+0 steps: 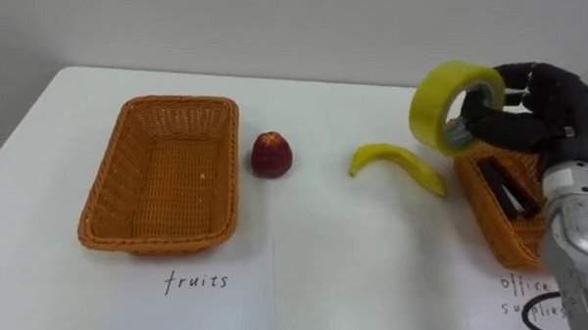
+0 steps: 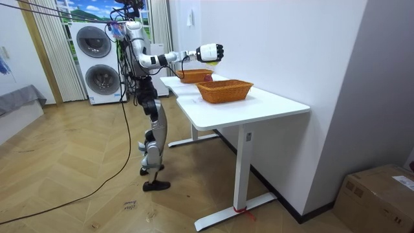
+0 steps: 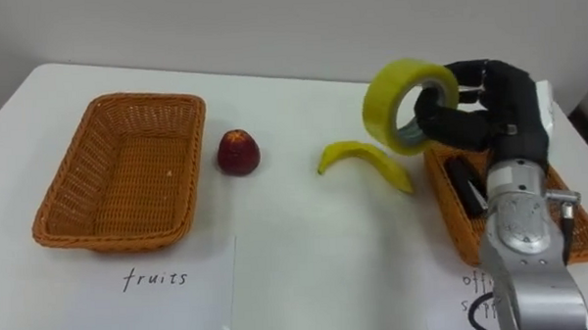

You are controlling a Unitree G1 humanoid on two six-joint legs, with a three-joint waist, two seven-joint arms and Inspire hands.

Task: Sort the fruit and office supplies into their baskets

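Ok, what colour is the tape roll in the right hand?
Yellow tape roll, gripped by the right hand; clearest in the right eye view.

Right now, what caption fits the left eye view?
Right hand holds the yellow tape roll by the office basket; apple and banana lie between it and the fruit basket.

Home laundry room, stacked washing machines (image 2: 98, 58), parquet floor (image 2: 77, 188)
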